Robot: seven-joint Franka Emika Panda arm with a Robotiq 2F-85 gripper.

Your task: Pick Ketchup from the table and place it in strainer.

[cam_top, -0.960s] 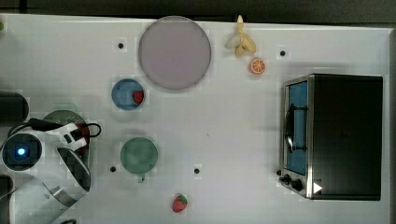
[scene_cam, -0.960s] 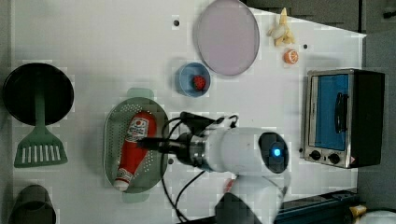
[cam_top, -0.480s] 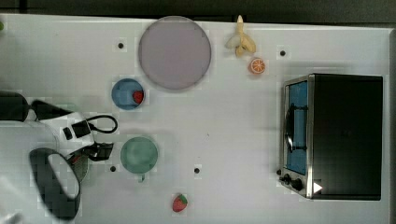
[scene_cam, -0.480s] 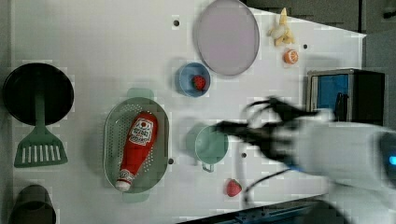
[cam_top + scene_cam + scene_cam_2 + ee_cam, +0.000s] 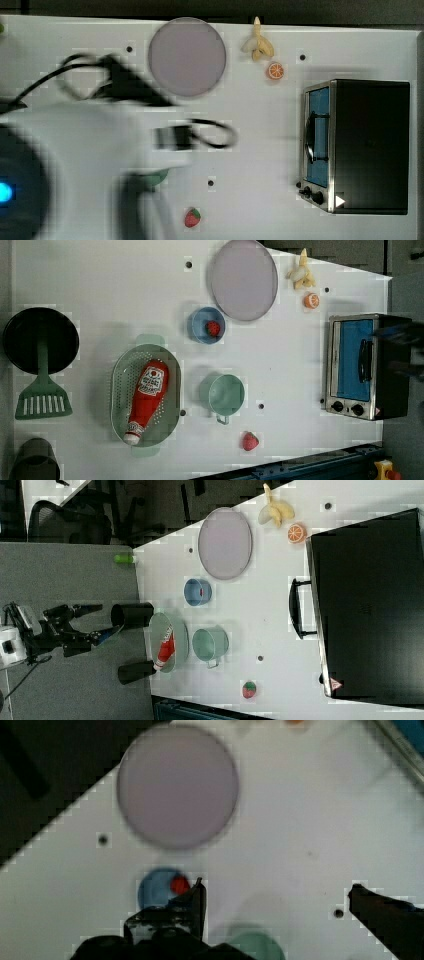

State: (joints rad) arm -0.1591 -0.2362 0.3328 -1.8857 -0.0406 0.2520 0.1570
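In the wrist view the gripper (image 5: 277, 900) stands spread wide, its two dark fingers (image 5: 197, 902) well apart with nothing between them, high above the white table (image 5: 300, 820). Past the fingertips in that picture lie the rim of a round green cup (image 5: 255, 945), a small round blue bowl (image 5: 160, 887) with a red strawberry inside, and beyond them a large round lilac plate (image 5: 177, 785).

In the top view the white robot arm (image 5: 85, 160) is a blurred mass over the top view's left half, trailing a black cable (image 5: 212, 132); its exact pose there is hard to make out.

In the left view the small red squeeze Ketchup bottle with a white label (image 5: 146, 397) lies on its side inside the pale green oval perforated strainer (image 5: 120, 390), its white cap toward the left view's bottom. The green cup (image 5: 225, 394) sits just beside the strainer on the left view's right, and the blue bowl (image 5: 202, 326) lies above them. A loose red strawberry with green leaves (image 5: 250, 441) rests near the table's lower edge. At the left view's left are a round black pan (image 5: 60, 340), a green slotted spatula (image 5: 42, 397) and a dark cup (image 5: 34, 460). The lilac plate (image 5: 243, 279), a peeled banana (image 5: 299, 274) and an orange half (image 5: 311, 300) lie toward the left view's top, and a silver toaster oven with a blue door (image 5: 357, 366) stands at its right.
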